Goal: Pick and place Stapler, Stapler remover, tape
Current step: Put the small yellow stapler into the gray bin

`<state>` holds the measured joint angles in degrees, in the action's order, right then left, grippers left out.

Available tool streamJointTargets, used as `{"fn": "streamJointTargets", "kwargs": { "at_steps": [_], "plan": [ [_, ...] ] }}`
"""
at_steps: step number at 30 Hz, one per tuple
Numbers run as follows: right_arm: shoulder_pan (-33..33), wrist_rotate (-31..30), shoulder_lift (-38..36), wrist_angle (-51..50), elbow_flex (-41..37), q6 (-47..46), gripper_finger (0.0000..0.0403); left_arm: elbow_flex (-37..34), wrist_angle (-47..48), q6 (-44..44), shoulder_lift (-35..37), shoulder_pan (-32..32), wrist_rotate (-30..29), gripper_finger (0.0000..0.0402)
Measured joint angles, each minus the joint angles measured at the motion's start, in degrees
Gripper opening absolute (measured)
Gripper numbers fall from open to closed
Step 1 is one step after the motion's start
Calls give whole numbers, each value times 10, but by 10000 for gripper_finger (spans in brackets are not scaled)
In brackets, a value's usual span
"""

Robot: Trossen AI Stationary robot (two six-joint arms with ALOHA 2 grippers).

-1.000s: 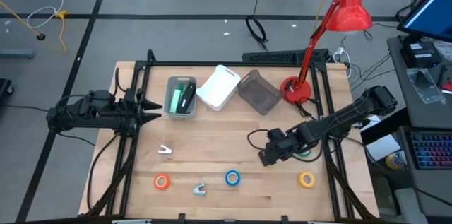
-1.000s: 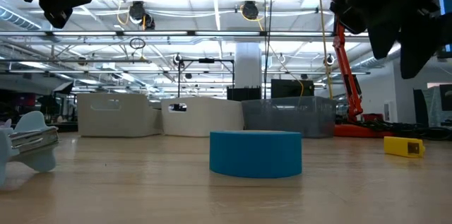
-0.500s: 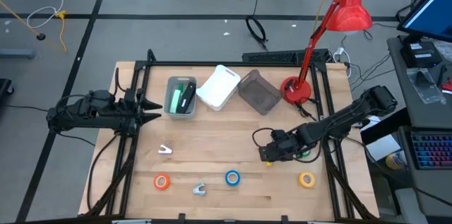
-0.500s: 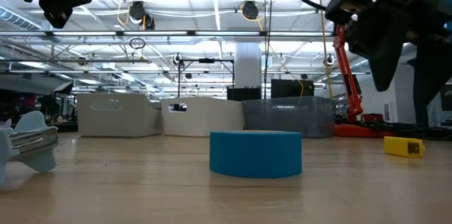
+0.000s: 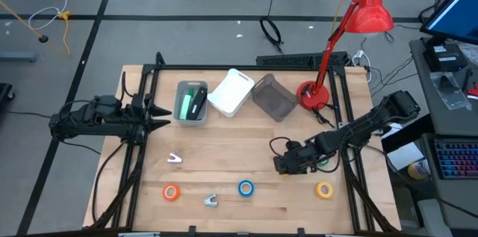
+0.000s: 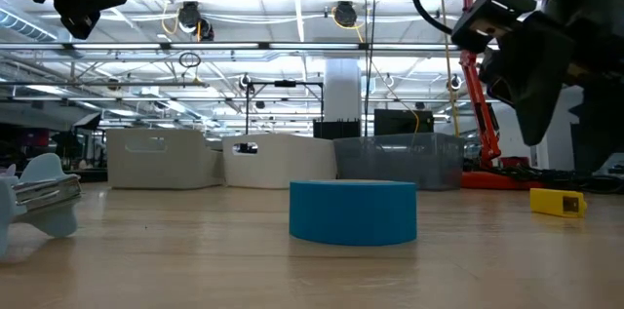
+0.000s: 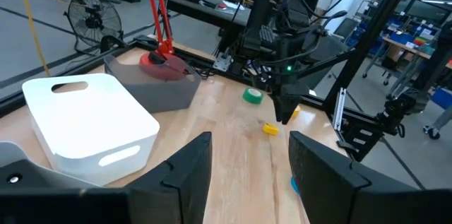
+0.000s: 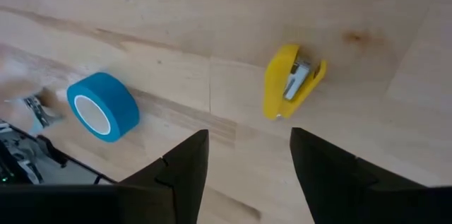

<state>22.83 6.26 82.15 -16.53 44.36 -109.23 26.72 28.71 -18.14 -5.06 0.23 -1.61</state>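
The right gripper (image 5: 282, 165) hangs low over the wooden table (image 5: 224, 143), right of centre, its two dark fingers (image 8: 185, 169) spread apart with nothing between them. Just beyond those fingers lies a small yellow stapler (image 8: 291, 83) with a metal insert, flat on the wood and untouched; in the low view it shows as a yellow block (image 6: 557, 202) on the right.

Four rolls of tape rest on the table: a blue roll (image 5: 246, 188) with a white core near the front edge, an orange roll (image 5: 172, 191) well to its left, a yellow roll (image 5: 324, 189) to its right, and a green roll (image 5: 323, 161) partly hidden behind the right arm. A pale blue-and-metal staple remover (image 5: 211, 200) lies between the orange and blue rolls, and a second small pale one (image 5: 174, 159) sits farther back — what exactly it is I cannot tell.

At the back of the table stand a grey bin (image 5: 191, 103) holding green and black items, a white handled tray (image 5: 231, 92), a dark translucent bin (image 5: 273, 96) and the round base of a red desk lamp (image 5: 313, 96).

The left gripper (image 5: 160, 113) waits at the left edge, raised, its fingers (image 7: 185, 169) partly apart and holding nothing.
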Motion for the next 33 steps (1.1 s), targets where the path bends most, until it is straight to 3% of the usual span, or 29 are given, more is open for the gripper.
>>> {"fn": "streamJointTargets", "kwargs": {
  "at_steps": [11,33],
  "plan": [
    [-3,-2,0,-43,0,-2,175,0,0,12,0,0,0,186],
    [-18,-3,41,-18,0,4,175,0,0,15,0,0,0,186]
  ]
}}
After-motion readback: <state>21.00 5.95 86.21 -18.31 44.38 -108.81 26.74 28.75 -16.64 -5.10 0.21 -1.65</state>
